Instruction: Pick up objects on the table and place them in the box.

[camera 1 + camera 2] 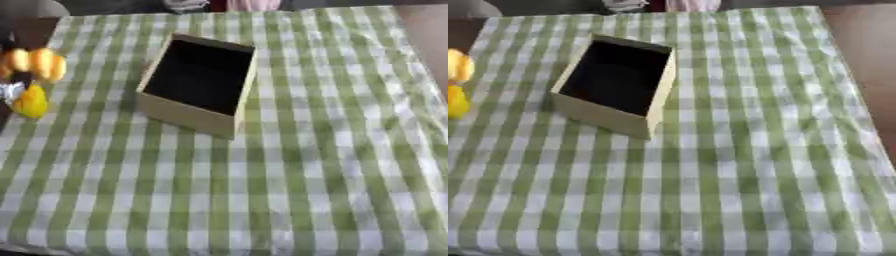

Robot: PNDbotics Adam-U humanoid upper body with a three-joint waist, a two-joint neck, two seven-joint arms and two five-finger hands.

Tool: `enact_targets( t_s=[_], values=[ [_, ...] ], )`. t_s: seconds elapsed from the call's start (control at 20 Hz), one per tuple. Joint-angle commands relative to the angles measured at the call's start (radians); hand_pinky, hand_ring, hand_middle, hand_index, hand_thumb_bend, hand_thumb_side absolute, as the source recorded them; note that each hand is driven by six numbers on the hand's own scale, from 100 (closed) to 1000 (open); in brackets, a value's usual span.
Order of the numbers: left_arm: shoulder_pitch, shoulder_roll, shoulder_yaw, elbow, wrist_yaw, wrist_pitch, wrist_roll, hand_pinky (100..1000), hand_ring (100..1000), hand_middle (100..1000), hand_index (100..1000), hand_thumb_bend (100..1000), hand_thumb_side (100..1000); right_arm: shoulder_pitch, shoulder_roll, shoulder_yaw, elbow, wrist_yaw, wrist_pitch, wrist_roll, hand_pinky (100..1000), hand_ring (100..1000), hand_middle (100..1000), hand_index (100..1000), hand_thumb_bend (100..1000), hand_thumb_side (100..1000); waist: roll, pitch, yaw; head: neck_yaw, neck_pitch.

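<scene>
An open tan cardboard box (187, 116) with a dark, empty inside stands askew on the green checked cloth, left of the middle. At the far left edge are a yellow-orange lumpy thing (37, 63) and a smaller yellow thing (31, 103) below it. Dark and silver parts of my left hand (9, 90) show right between them at the edge. The hand holds the yellow-orange lumpy thing, up off the table. My right hand shows in neither view.
The green and white checked cloth (737, 165) covers most of the table. Bare brown table (866, 30) shows at the right. A pink and white shape (249, 4) lies past the far edge.
</scene>
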Motion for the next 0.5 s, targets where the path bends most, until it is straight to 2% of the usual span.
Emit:
enact_targets(
  t_s=[0.05, 0.25, 0.5],
  values=[
    [-0.121, -0.062, -0.067, 0.070, 0.020, -0.008, -0.055, 514, 516, 448, 581, 100, 100, -0.010, -0.017, 0.005, -0.020, -0.012, 0.000, 0.012, 910, 822, 699, 894, 100, 613, -0.003, -0.019, -0.004, 0.010, 0.005],
    [-0.228, -0.178, -0.144, 0.190, 0.004, -0.034, -0.094, 514, 517, 450, 583, 100, 100, -0.014, -0.015, 0.007, -0.020, -0.020, 0.002, 0.017, 910, 822, 698, 894, 100, 613, -0.005, -0.015, -0.012, 0.018, 0.005],
    [-0.277, -0.280, -0.202, 0.316, -0.056, -0.076, -0.103, 516, 523, 451, 583, 100, 100, -0.022, -0.007, 0.013, -0.020, -0.029, 0.005, 0.026, 911, 823, 698, 895, 100, 615, -0.006, -0.012, -0.017, 0.024, 0.005]
  ],
)
